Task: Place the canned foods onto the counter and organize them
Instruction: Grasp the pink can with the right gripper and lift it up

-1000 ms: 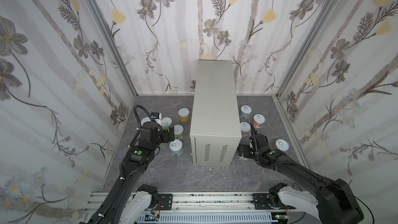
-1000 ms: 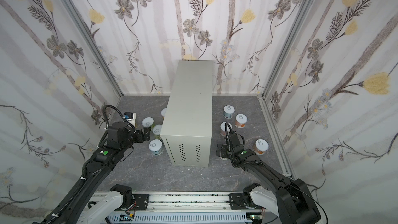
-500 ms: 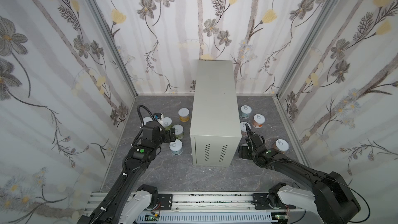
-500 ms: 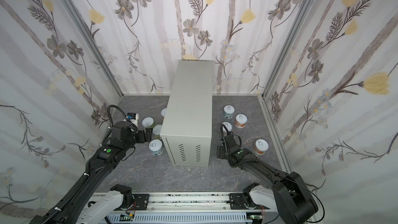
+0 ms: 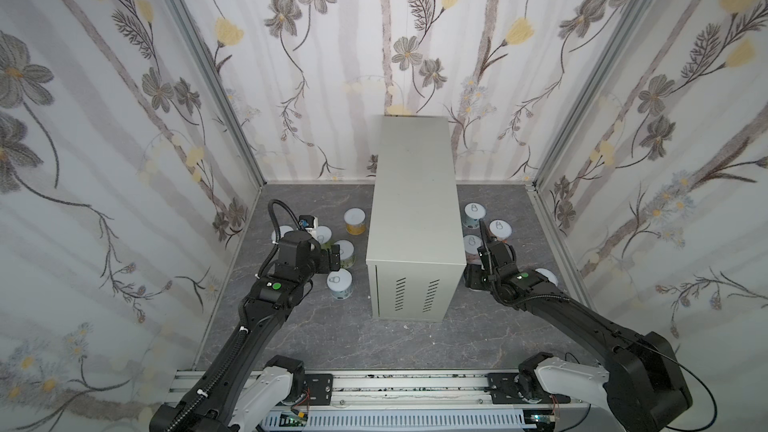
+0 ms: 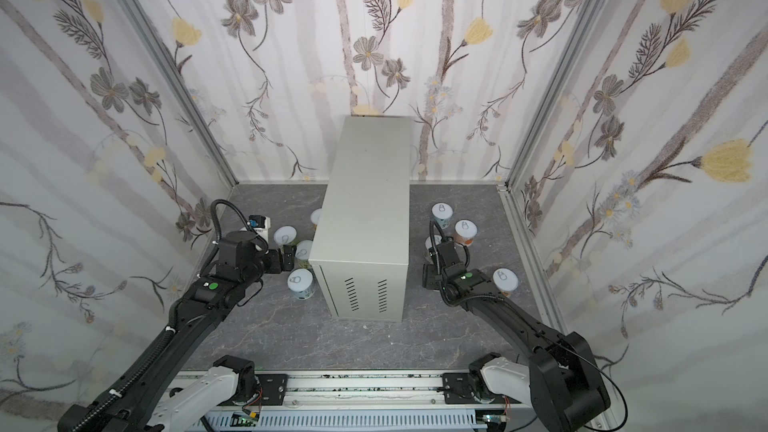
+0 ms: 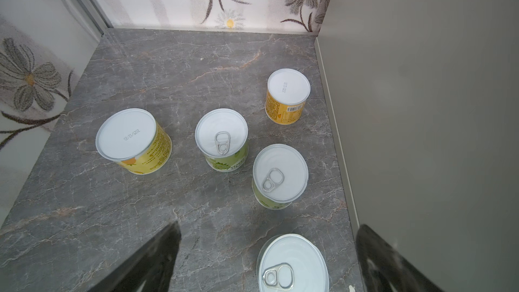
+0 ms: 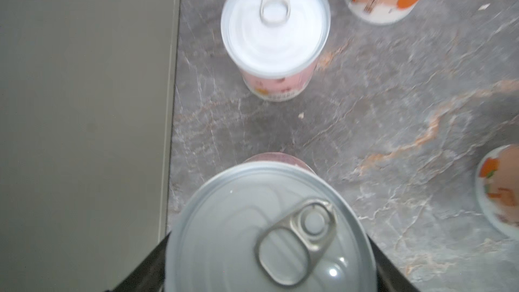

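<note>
Picking up a first can is the step I am on, I think. My right end effector [image 8: 269, 241] is clenched on a can [image 8: 238, 220] with a pink label. In the right wrist view its dark fingers [image 8: 140, 273] press on both sides. In both top views this can is low down, just right of the counter [image 5: 415, 184], hidden under my arm. I cannot tell if it rests on the floor [image 5: 332, 338] or hangs just above it. My left end effector [image 7: 268, 227] is spread wide with nothing in it. It hangs over the nearest can [image 7: 293, 265], at the bottom of the left wrist view.

Next I must lift the can straight up past the tall side of the counter. Then it goes across and down onto the flat top. The can is close to that side, so I would go slow.

No can stands on the counter top yet. The other cans [image 5: 354, 220] stand on the dark grey floor with pale cracks, some left of the counter and some right. Walls [image 5: 332, 56] with grey and yellow flowers close the room in.
</note>
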